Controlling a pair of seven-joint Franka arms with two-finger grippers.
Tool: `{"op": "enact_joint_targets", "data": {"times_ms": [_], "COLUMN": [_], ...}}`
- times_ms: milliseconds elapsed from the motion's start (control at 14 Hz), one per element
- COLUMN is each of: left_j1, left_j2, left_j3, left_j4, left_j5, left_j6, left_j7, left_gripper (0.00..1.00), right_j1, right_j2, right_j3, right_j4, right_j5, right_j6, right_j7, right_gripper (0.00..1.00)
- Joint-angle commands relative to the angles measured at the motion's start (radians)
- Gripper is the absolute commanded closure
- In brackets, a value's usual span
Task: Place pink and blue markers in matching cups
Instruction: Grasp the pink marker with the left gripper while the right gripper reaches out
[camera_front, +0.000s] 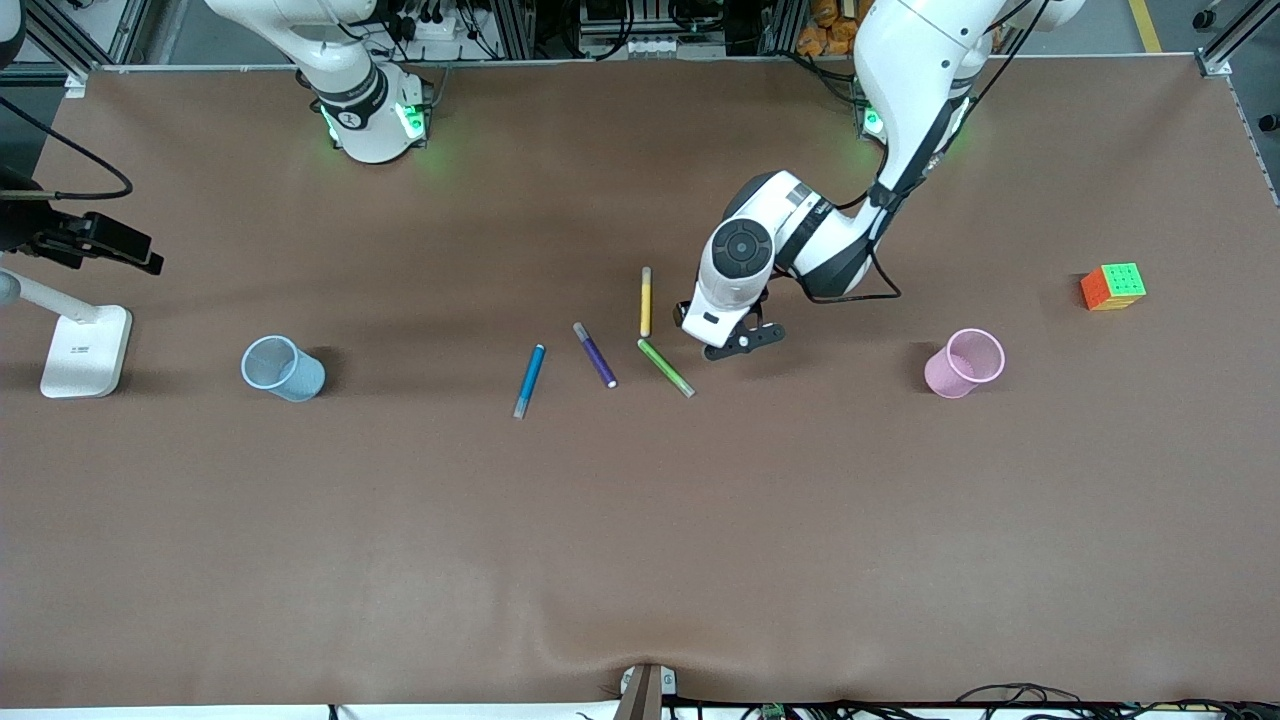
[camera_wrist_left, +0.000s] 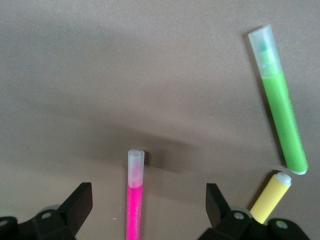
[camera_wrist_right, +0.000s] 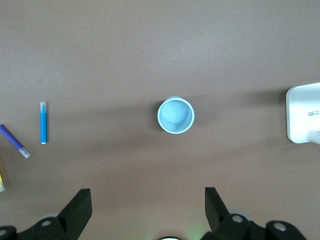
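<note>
On the table (camera_front: 640, 560), the blue cup (camera_front: 283, 368) stands toward the right arm's end and the pink cup (camera_front: 964, 363) toward the left's. My left claw (camera_wrist_left: 149, 202) hangs wide open, empty, straddling the pink marker (camera_wrist_left: 134, 200), hidden in the front view. It looks light, stiff and slick, so I'd pinch mid-barrel. My right claw (camera_wrist_right: 148, 202) waits open, empty, near the blue cup; the blue marker (camera_front: 529, 380) lies beside the purple pen (camera_front: 595, 355).

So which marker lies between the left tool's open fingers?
The pink marker, lying between the left tool fingers; the green marker and yellow marker lie outside them.
</note>
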Motion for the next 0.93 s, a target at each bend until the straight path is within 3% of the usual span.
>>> {"op": "enact_joint_targets", "data": {"times_ms": [0, 286, 500, 857], "left_j1": [0.002, 0.001, 0.001, -0.001], "left_j2": [-0.017, -0.008, -0.005, 0.01], "left_j3": [0.006, 0.005, 0.005, 0.005], "left_j4": [-0.061, -0.067, -0.068, -0.067], "left_j5": [0.046, 0.081, 0.083, 0.083], "left_j6": [0.064, 0.079, 0.084, 0.097], "left_j7": [-0.015, -0.016, -0.016, -0.018], "left_gripper": [0.08, 0.18, 0.38, 0.42], "right_j1": [-0.014, -0.013, -0.011, -0.008], "right_j2": [0.0, 0.005, 0.006, 0.012], "right_j3": [0.012, 0.012, 0.012, 0.014], "right_j4": [0.004, 0.004, 0.004, -0.001], "right_j5": [0.002, 0.002, 0.002, 0.004], "right_j6": [0.001, 0.001, 0.002, 0.001], "right_j7": [0.001, 0.001, 0.001, -0.001], "right_gripper": [0.0, 0.0, 0.0, 0.0]}}
